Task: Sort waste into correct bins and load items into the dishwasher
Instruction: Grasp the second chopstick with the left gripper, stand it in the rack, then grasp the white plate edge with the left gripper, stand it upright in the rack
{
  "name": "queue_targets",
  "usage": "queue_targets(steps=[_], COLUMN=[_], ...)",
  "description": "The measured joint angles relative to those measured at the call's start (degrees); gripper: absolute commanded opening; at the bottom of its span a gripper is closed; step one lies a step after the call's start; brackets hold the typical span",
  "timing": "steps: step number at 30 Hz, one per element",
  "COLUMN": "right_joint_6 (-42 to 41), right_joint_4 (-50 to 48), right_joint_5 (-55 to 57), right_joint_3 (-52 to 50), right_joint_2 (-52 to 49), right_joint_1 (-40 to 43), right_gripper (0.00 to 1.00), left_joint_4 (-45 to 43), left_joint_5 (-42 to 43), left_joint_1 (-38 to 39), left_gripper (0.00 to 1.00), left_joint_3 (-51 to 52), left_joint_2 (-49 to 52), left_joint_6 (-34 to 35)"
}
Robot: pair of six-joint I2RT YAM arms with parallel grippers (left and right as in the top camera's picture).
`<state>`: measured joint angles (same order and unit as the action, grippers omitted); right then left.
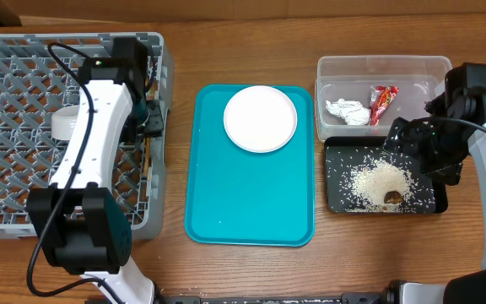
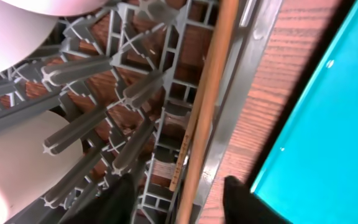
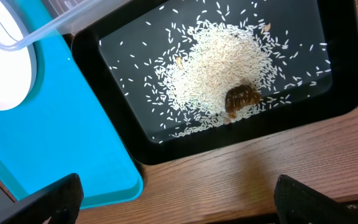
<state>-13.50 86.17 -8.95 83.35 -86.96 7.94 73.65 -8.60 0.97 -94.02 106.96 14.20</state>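
The left gripper (image 2: 178, 183) sits at the left of the overhead view, against the right wall of the grey dish rack (image 1: 7, 169). Its jaws are about half open, and a wooden chopstick (image 2: 207, 106) lies between the fingers along that wall's inner edge, touching neither. A narrow strip of bare tabletop (image 1: 180, 51) separates the rack from the teal tray (image 1: 251, 203) at centre. The white plate (image 1: 260, 118) lies near the teal tray's upper rim.

At upper right the clear tub (image 1: 437, 63) holds the napkin (image 1: 347, 111) and the wrapper (image 1: 383, 103). Just below it, the black tray (image 1: 336, 198) carries the rice (image 3: 222, 62) and the brown lump (image 3: 241, 99). Its left edge is close beside the teal rim. The right gripper (image 3: 178, 186) is spread wide over the black tray.
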Motion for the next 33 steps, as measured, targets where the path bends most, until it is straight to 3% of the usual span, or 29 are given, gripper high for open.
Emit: queue_targets(steps=[9,14,18,23,30,32,33], right_joint_6=[0.04,0.02,0.02,0.02,0.0,0.02,0.02], right_joint_4=[-0.02,0.02,0.02,0.0,-0.02,0.0,0.0], right_joint_5=[0.0,0.02,0.0,0.0,0.0,0.0,-0.02], right_joint_3=[0.0,0.0,0.0,0.0,0.0,0.0,0.0], right_joint_2=[0.0,0.0,0.0,0.0,0.0,0.0,0.0], right_joint_1=[0.0,0.0,0.0,0.0,0.0,0.0,0.0], right_gripper=[1.0,1.0,1.0,1.0,1.0,1.0,1.0], left_joint_4=[-0.98,-9.64,-19.12,-26.23,-24.9,-23.15,-22.18], left_joint_5=[5.68,8.07,7.8,7.72,7.54,7.52,7.3], left_joint_1=[3.28,16.79,27.58,33.11,35.5,35.5,35.47], left_gripper=[0.6,0.77,0.8,0.8,0.69,0.59,0.47], left_joint_3=[0.0,0.0,0.0,-0.13,-0.11,-0.09,-0.09], left_joint_2=[-0.94,-1.2,-0.96,4.96,16.39,17.88,18.38], left_joint_6=[-0.48,-2.34,-5.18,-9.99,-13.03,-13.14,-13.35])
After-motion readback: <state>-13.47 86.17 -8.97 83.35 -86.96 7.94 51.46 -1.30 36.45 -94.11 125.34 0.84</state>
